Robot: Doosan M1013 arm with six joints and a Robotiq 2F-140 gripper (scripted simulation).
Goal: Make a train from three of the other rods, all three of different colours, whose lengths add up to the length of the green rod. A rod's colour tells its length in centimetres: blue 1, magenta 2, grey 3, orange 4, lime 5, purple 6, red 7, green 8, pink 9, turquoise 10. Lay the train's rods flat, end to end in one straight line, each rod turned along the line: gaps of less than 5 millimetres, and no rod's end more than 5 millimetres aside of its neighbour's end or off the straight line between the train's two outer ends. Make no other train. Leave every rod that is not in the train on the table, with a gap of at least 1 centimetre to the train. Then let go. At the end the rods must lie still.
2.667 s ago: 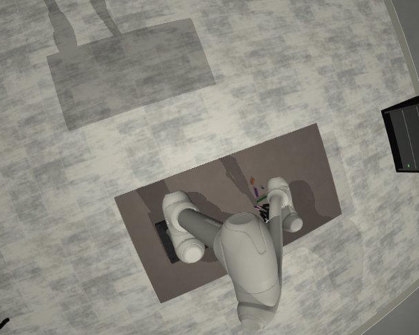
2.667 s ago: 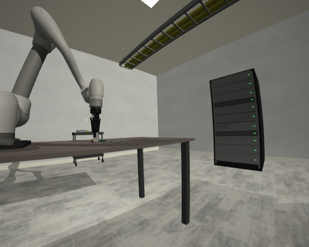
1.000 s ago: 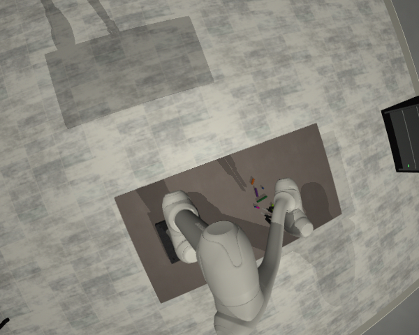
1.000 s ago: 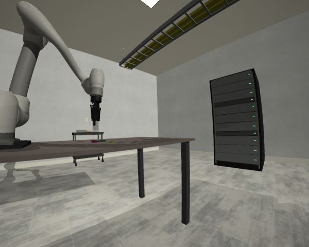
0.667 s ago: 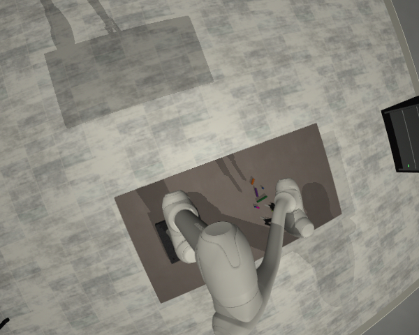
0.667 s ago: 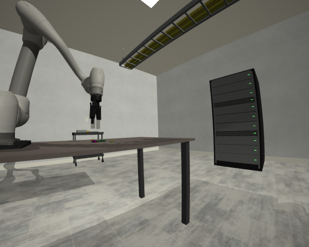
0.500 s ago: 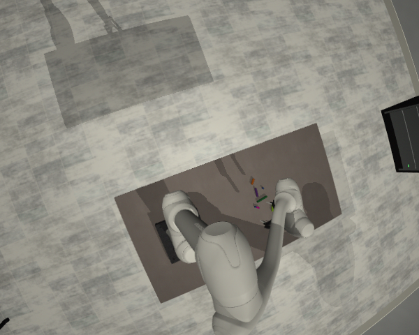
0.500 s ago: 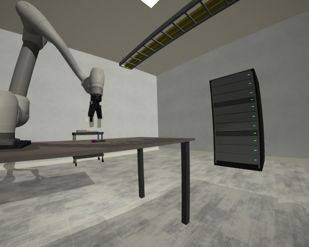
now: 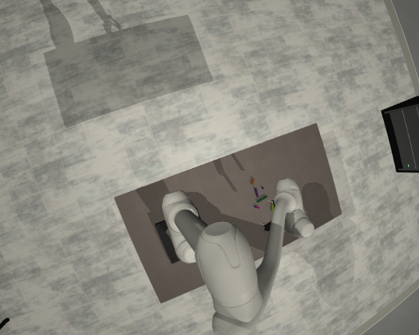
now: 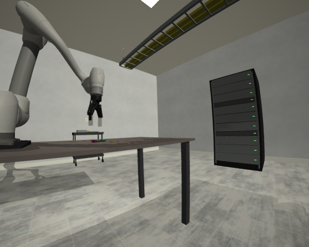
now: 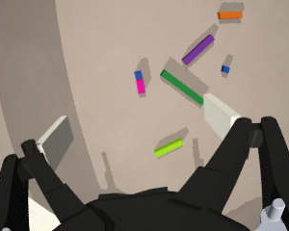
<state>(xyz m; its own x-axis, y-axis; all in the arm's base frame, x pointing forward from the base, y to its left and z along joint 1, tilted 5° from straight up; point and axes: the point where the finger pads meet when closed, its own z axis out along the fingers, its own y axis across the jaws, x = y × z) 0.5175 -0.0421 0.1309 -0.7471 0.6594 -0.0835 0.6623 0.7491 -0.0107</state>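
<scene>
Hovering above the table (image 9: 292, 151) (image 10: 159, 142) (image 11: 101, 63), gripper (image 9: 267, 213) (image 10: 95, 122) (image 11: 136, 117) is released: fingers spread wide, pads well apart, nothing grasped. It points down, well clear of the rods.

Places below are per wrist view, near = gripper side.

- Blue rod (image 9: 255, 206) (image 11: 138, 75) and magenta rod (image 9: 257, 207) (image 11: 141, 87): left of the green one, end to end in a short line, blue at the far end. Can't tell if they touch or sit a hair apart.
- Lime rod (image 9: 272, 206) (image 10: 112, 141) (image 11: 169, 148): flat, nearest of the lot, near and right of that pair, well apart from it. Slanted, right end farther; not turned along the pair's line.
- Green rod (image 9: 261, 198) (image 10: 101, 140) (image 11: 182, 88): middle, slanted from far left to near right.
- Purple rod (image 9: 255, 192) (image 11: 198, 49): just beyond green, slanted the other way, apart from it.
- Second blue rod (image 9: 262, 187) (image 11: 225, 69): right of purple, on its own.
- Orange rod (image 9: 253, 181) (image 11: 230, 15): far right, lying roughly left to right.

Lengths: blue + magenta + lime = green. Two are lined up, lime isn't, so train is incomplete.
</scene>
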